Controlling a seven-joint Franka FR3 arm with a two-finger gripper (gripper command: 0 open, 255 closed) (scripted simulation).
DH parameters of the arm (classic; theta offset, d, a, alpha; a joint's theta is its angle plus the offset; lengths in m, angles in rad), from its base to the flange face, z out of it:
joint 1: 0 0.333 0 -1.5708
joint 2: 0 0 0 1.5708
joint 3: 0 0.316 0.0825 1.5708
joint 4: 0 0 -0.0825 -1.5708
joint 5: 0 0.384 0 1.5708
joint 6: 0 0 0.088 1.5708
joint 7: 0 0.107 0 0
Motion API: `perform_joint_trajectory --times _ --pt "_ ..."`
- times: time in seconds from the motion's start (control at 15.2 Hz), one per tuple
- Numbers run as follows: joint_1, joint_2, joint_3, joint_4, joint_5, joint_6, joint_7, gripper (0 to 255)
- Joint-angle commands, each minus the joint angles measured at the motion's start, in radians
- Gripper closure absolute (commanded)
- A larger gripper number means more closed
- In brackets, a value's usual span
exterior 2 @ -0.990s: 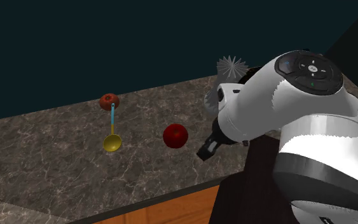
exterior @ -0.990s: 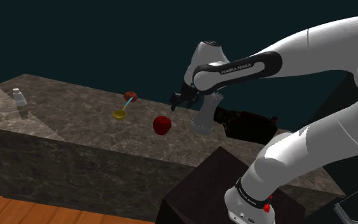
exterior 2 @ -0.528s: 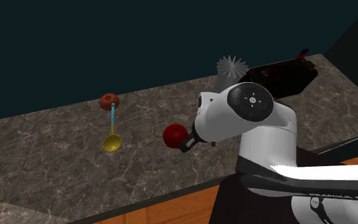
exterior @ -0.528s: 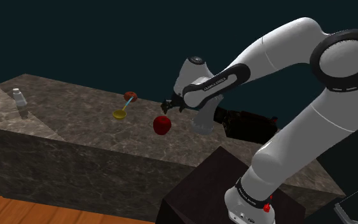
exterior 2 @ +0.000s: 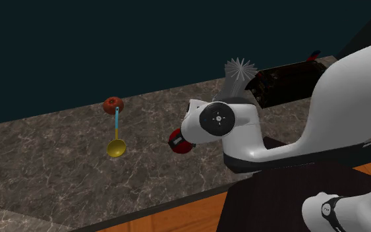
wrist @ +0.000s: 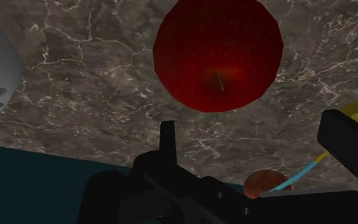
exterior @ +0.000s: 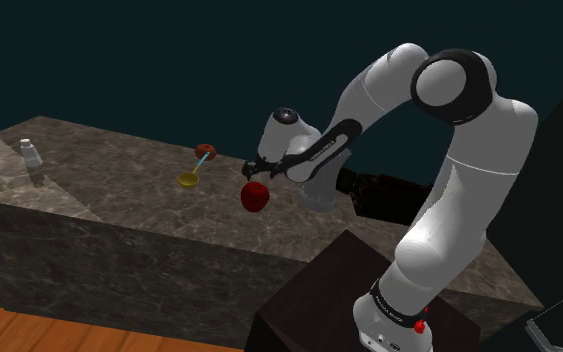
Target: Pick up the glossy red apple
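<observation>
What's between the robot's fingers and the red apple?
Nothing: in the wrist view, just bare marbled counter lies between the open gripper and the apple.

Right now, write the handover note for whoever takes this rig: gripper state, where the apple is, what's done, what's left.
Gripper: open, holding nothing, poised close above the red apple; the fingers do not touch it.
Apple: sits on the marble counter, apart from the yellow ladle and the small reddish fruit at the ladle's handle end.
Done: the approach; the gripper is over the apple.
Left: probably lower until the fingers straddle the apple, shut on it, then lift.
</observation>
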Motion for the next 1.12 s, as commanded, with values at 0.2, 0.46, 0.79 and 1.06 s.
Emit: perform_joint_trajectory --times 0.2,0.46,0.79,1.06 --pt "0.035 0.085 -0.061 0.046 -0.129 0.039 0.121 0" --pt "0.069 0.145 -0.106 0.067 -0.216 0.075 0.207 0" --pt "0.069 0.146 -0.108 0.068 -0.216 0.076 0.207 255" --pt "0.069 0.15 -0.107 0.072 -0.215 0.075 0.206 255"
